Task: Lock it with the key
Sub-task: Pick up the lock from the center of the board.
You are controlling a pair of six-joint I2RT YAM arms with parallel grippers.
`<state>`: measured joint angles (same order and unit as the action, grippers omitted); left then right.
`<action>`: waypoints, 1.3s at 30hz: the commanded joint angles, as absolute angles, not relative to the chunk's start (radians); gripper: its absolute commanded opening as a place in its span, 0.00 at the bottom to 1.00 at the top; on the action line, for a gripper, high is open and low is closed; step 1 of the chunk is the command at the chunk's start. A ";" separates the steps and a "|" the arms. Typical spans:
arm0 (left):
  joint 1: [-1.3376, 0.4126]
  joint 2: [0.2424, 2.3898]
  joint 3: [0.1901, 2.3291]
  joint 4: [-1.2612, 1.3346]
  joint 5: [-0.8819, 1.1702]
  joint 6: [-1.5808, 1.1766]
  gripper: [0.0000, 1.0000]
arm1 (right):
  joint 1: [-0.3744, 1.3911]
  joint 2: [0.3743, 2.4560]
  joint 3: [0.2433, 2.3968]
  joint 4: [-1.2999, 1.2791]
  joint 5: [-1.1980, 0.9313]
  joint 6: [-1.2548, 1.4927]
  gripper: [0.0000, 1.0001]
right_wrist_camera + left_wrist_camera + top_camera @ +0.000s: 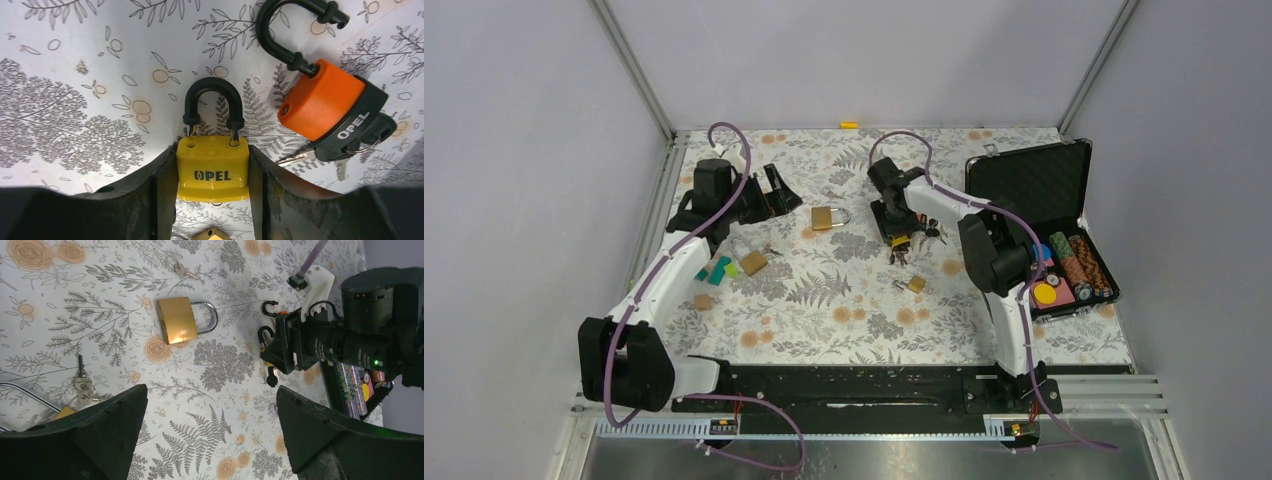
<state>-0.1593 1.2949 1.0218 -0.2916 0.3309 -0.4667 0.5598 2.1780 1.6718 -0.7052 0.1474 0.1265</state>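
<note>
Right gripper (pixel 212 159) clamps the blocky, glossy yellow padlock (pixel 212 175); left gripper (pixel 210 392) gapes wide.

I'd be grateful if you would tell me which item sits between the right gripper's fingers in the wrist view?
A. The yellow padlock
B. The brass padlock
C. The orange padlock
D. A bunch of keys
A: the yellow padlock sits between the fingers of the right gripper, which lie flush against both its sides, while the orange padlock lies apart to one side.
</note>
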 commanded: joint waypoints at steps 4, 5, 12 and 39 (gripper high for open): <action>-0.164 1.175 0.923 -0.063 0.427 -0.499 0.99 | 0.569 1.945 1.701 -0.611 0.041 0.341 0.37; -0.166 1.168 0.916 -0.044 0.434 -0.509 0.99 | 0.569 1.913 1.694 -0.567 0.020 0.373 0.37; -0.241 1.136 0.914 0.080 0.446 -0.548 0.99 | 0.579 1.699 1.601 -0.280 -0.010 0.640 0.40; -0.519 1.218 1.044 0.378 0.137 -0.525 0.98 | 0.691 1.480 1.573 -0.118 0.217 1.061 0.42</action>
<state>-0.4892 1.1946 0.9730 0.3496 0.2661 -0.5175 0.6865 1.5162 1.5036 -0.1581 0.2077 0.9623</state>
